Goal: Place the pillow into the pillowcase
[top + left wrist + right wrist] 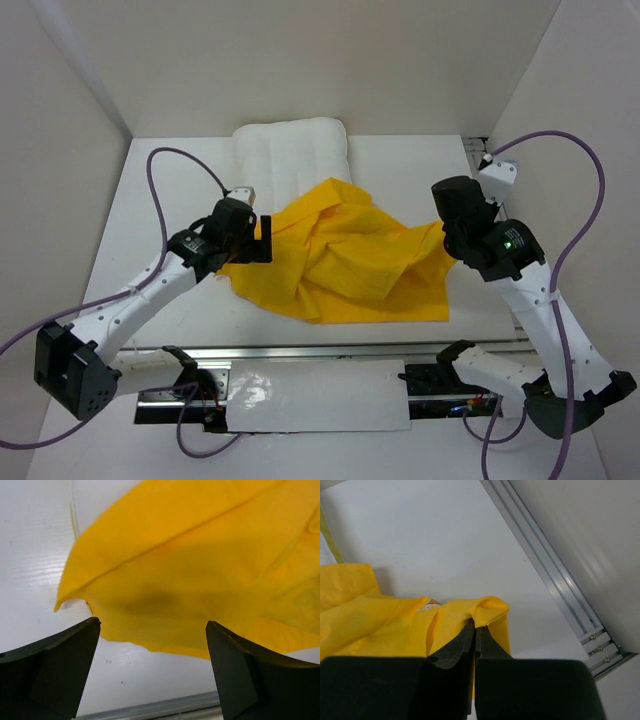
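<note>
Ref pt = the pillowcase [350, 265], so read every position off it. Biggest first: the white table [420, 160] lies under it and shows bare on all sides of it. The pillowcase itself is bright yellow, crumpled and folded, spread flat-ish on the table btwn your two arms; no print is readable from the top cam. The pillow [290, 150], white w/ lengthwise channels, sticks out past the case's far-left edge. Its near end is covered by yellow cloth, and you can't tell if that end is inside the case or just under it. The L arm reaches in to the case's left edge. L gripper [152, 625] has its jaws wide apart w/ nothing btwn them, and the wrist cam shows the yellow hem just beyond the fingertips, not touching them. The R arm comes in at the case's right end. R gripper [474, 624] has its jaws together, pinching a small fold of the case's right corner, and that bit of cloth bunches up over the tips. A grey alu rail [330, 350] runs along the table just on the near side of the case's near edge. Smallest: purple cables [190, 158] loop off both arms, outboard of the case on either side.
</note>
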### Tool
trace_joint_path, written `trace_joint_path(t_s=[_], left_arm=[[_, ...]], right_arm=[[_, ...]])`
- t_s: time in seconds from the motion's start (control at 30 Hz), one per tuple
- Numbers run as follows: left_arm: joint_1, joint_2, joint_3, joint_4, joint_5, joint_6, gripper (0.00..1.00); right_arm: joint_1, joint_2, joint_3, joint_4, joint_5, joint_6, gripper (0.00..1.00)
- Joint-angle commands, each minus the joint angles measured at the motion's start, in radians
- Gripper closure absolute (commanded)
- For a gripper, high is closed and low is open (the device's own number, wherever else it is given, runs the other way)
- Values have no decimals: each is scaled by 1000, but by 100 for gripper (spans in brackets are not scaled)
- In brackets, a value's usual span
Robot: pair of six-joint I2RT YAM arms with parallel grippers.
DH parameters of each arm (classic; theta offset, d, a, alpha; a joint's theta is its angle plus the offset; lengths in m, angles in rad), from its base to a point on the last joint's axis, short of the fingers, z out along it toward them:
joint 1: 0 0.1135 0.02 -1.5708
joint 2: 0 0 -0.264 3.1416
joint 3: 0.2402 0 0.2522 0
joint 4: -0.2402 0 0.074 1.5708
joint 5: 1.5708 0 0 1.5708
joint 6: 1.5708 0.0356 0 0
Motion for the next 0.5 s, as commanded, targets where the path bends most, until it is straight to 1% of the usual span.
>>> trace_joint_path(t_s=[0.0,0.03,0.07,0.1,0.17,0.2,0.3,0.47], left_arm=[[48,51,38,37,-95,-20,0],[100,52,38,63,-76,-20,0],[129,52,38,95,-45,4,0],[155,62,25,133,36,21,0],[195,87,40,184,114,76,0],[195,101,52,184,142,92,0],[165,139,61,222,142,136,0],[164,212,48,238,165,137,0]], right_arm=[[-78,12,-17,90,-53,-79,100],[-97,12,-30,122,-83,-90,100],[-117,12,-30,138,-105,-127,100],[-155,12,-42,151,-125,-141,100],[-194,12,-42,175,-183,-170,100],[-221,12,-42,185,-183,-170,100],[-244,12,-51,195,-195,-179,100],[-266,22,-51,204,-215,-179,100]])
